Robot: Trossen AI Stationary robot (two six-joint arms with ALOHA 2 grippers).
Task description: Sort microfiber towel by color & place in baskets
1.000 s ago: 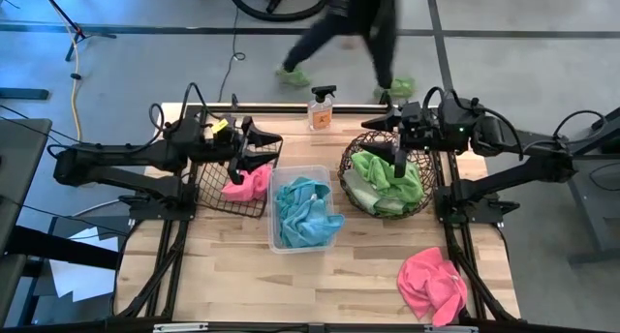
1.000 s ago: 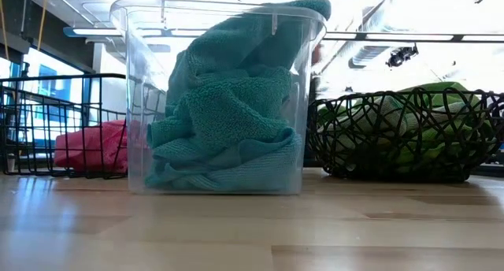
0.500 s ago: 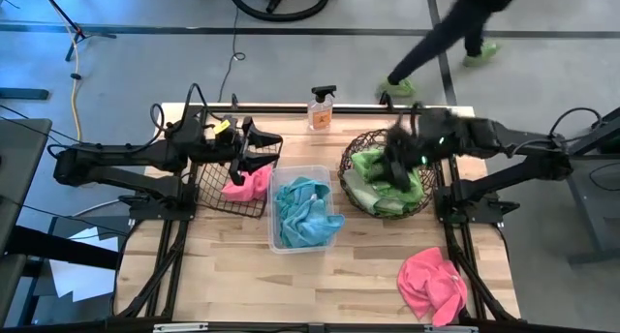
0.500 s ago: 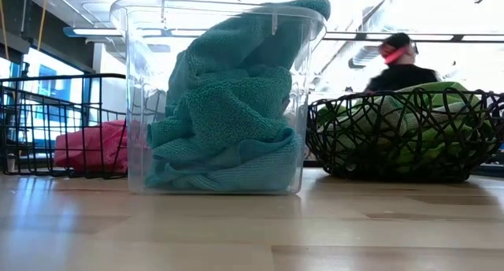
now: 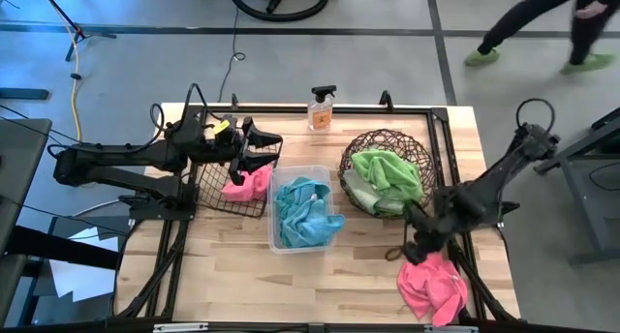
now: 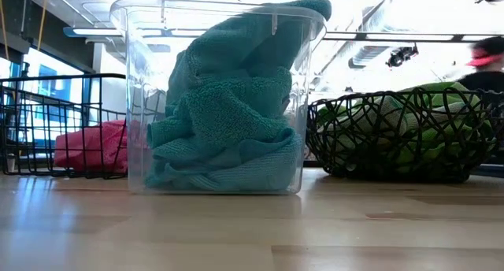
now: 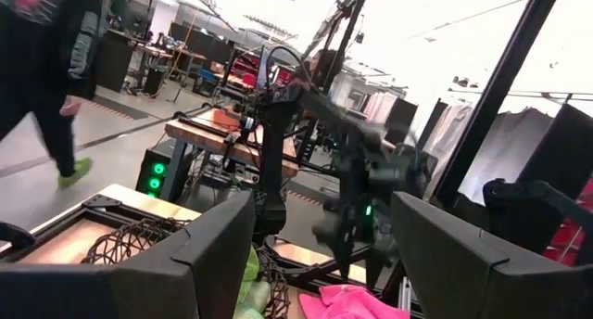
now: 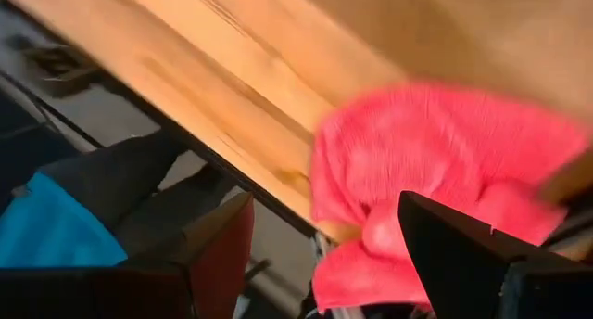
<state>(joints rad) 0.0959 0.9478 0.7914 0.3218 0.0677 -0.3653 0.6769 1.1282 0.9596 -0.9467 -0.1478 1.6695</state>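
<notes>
Jaws wide on the right gripper (image 5: 418, 248), nothing between them, hanging low right of centre in the high view, just above the loose pink towel (image 5: 433, 287) on the bench (image 5: 242, 275) at lower right. Wrist cam shows the pink cloth straight ahead past the fingers (image 8: 208, 254), close to the bench edge; it's a bunched heap w/ no clear long axis. Right arm is far nearer. Left gripper (image 5: 254, 151), jaws also wide, waits over the black wire basket (image 5: 208, 193) at upper left, where pinks go.
</notes>
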